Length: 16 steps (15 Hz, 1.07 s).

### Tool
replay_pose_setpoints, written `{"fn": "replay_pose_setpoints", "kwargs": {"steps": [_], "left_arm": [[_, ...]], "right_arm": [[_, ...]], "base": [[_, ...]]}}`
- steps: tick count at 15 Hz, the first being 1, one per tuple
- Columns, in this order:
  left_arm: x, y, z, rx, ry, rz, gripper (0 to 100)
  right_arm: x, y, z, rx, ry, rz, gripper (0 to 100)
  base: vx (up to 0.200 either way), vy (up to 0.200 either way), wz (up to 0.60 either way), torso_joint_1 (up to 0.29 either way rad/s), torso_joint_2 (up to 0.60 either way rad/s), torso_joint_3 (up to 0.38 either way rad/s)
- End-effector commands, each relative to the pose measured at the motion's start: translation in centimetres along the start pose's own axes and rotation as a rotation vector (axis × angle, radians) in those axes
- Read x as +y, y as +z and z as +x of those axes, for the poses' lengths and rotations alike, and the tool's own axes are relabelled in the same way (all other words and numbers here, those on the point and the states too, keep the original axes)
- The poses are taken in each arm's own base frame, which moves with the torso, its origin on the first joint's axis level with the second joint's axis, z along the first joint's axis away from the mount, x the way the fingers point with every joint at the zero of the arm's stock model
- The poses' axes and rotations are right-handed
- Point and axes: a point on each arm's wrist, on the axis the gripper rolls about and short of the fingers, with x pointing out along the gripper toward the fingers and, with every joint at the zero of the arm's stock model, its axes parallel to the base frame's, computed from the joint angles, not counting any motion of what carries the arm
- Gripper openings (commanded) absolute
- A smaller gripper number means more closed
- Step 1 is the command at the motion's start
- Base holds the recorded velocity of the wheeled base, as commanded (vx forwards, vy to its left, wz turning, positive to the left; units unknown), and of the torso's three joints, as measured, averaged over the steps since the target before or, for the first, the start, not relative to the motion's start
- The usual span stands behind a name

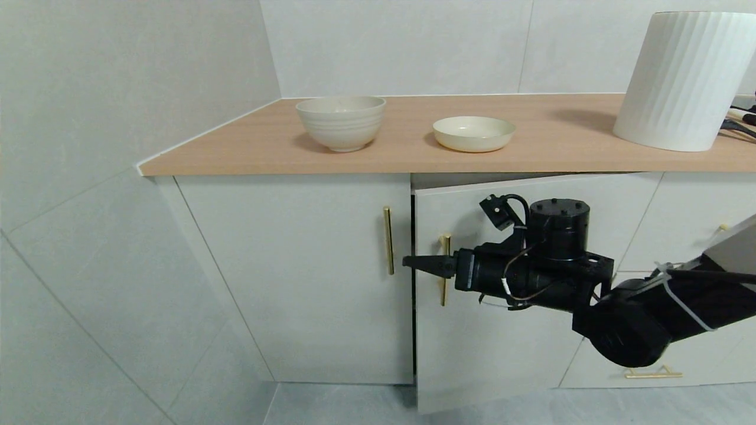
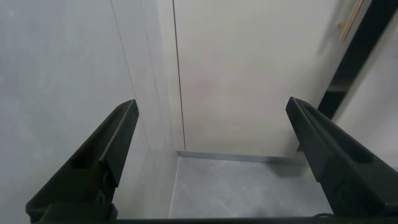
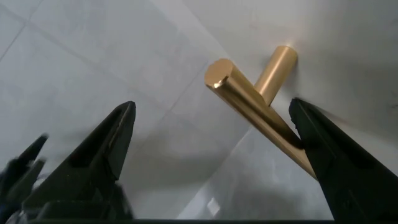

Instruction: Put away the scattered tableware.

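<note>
A cream ribbed bowl (image 1: pixel 341 122) and a shallow cream dish (image 1: pixel 473 133) stand apart on the wooden countertop (image 1: pixel 567 147). Below them, the right cabinet door (image 1: pixel 502 354) hangs slightly ajar. My right gripper (image 1: pixel 413 261) is level with that door's brass handle (image 1: pixel 445 277), its fingers reaching past it toward the door gap. In the right wrist view the right gripper (image 3: pixel 211 106) is open, with the brass handle (image 3: pixel 249 109) between its fingers and close to one of them. My left gripper (image 2: pixel 211 106) is open and holds nothing, facing the left cabinet door (image 2: pixel 249 74) low down.
The left cabinet door has its own brass handle (image 1: pixel 388 240) beside the gap. A tall white ribbed container (image 1: pixel 685 77) stands at the counter's right end. A tiled wall closes the left side. A drawer pull (image 1: pixel 652 373) sits low on the right.
</note>
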Motion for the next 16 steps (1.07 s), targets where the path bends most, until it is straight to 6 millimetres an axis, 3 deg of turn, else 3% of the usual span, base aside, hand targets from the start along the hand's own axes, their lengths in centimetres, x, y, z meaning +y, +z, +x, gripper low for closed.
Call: {"fn": "replay_pose_setpoints", "kwargs": {"steps": [1,2,3,4,6,8,10,14,15,16], "left_arm": [[0.0,0.0,0.0,-0.003,0.000,0.000,100],[0.0,0.1,0.0,-0.004,0.002,0.002,100],[0.0,1.5,-0.5,-0.054,-0.013,-0.008,100],[-0.1,4.2,-1.3,-0.114,-0.050,-0.036,100],[-0.4,7.8,-1.1,-0.014,-0.205,-0.062,100],[-1.0,10.1,2.0,0.160,-0.354,-0.077,100],[-1.5,10.7,5.7,0.330,-0.468,-0.110,100],[-2.6,12.2,11.6,0.481,-0.576,-0.132,100],[-3.1,12.3,12.6,0.516,-0.606,-0.130,0],[-3.8,12.4,13.7,0.551,-0.647,-0.121,0]], "right_arm": [[1.6,0.2,-2.2,-0.007,0.012,-0.009,100],[2.3,-0.5,-2.9,0.014,0.021,-0.006,100],[2.9,-0.9,-3.5,0.023,0.026,-0.007,100],[3.5,-1.2,-4.2,0.029,0.035,-0.025,100],[3.8,-2.1,-5.5,0.048,0.029,-0.070,100],[3.9,-3.4,-6.6,0.084,0.018,-0.080,100],[4.3,-3.6,-7.0,0.089,0.027,-0.084,100],[5.2,-4.0,-7.7,0.095,0.050,-0.091,100],[5.2,-4.2,-7.8,0.099,0.047,-0.090,100],[5.4,-4.3,-8.0,0.105,0.053,-0.090,100]], "base": [[0.000,0.000,0.00,0.000,0.00,0.000],[0.000,0.000,0.00,0.000,0.00,0.000],[0.000,0.000,0.00,0.000,0.00,0.000],[0.000,0.000,0.00,0.000,0.00,0.000],[0.000,0.000,0.00,0.000,0.00,0.000],[0.000,0.000,0.00,0.000,0.00,0.000],[0.000,0.000,0.00,0.000,0.00,0.000],[0.000,0.000,0.00,0.000,0.00,0.000],[0.000,0.000,0.00,0.000,0.00,0.000],[0.000,0.000,0.00,0.000,0.00,0.000]]}}
